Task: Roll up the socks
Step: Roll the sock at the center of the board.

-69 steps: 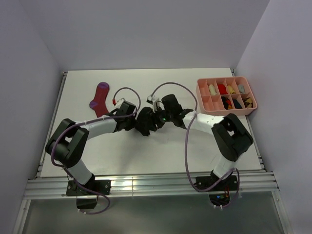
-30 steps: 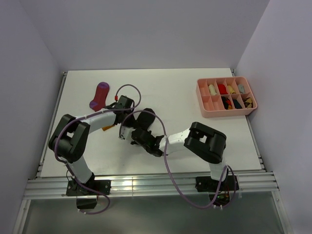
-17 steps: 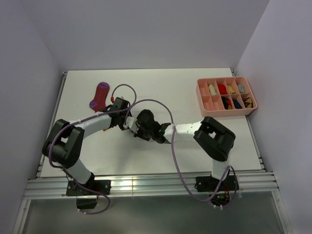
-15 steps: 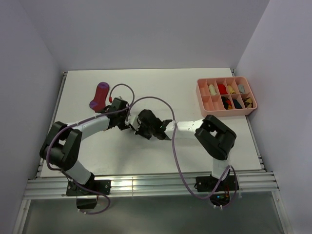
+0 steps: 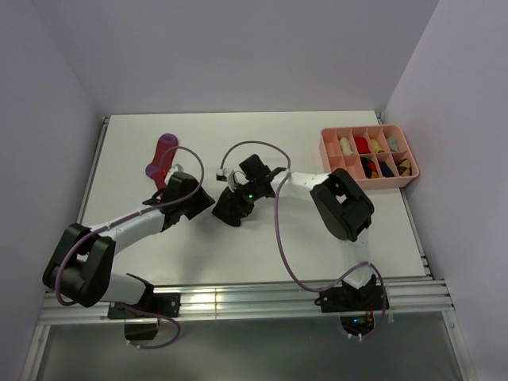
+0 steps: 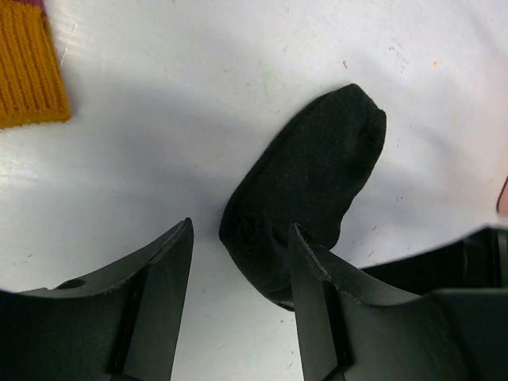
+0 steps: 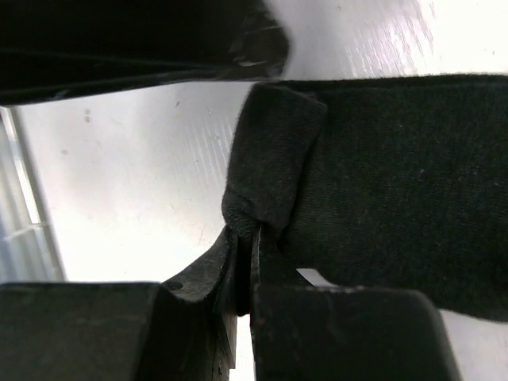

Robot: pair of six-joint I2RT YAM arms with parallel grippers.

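A black sock (image 6: 313,178) lies on the white table, its near end partly rolled into a lump. My left gripper (image 6: 240,238) is open, with one finger on each side of that rolled end and the right finger against the fabric. My right gripper (image 7: 250,238) is shut on a folded edge of the black sock (image 7: 397,175). In the top view both grippers meet over the black sock (image 5: 225,214) at mid-table, the left gripper (image 5: 208,205) on its left and the right gripper (image 5: 236,203) on its right. A magenta sock (image 5: 163,157) lies at the back left, its purple toe (image 6: 28,75) showing.
A pink compartment tray (image 5: 373,183) holding several rolled socks stands at the back right. My left gripper's black body (image 7: 119,48) fills the top of the right wrist view. Purple cables loop over both arms.
My left gripper has opened and let go of the black sock. Both grippers and the sock have stayed near the table's middle.
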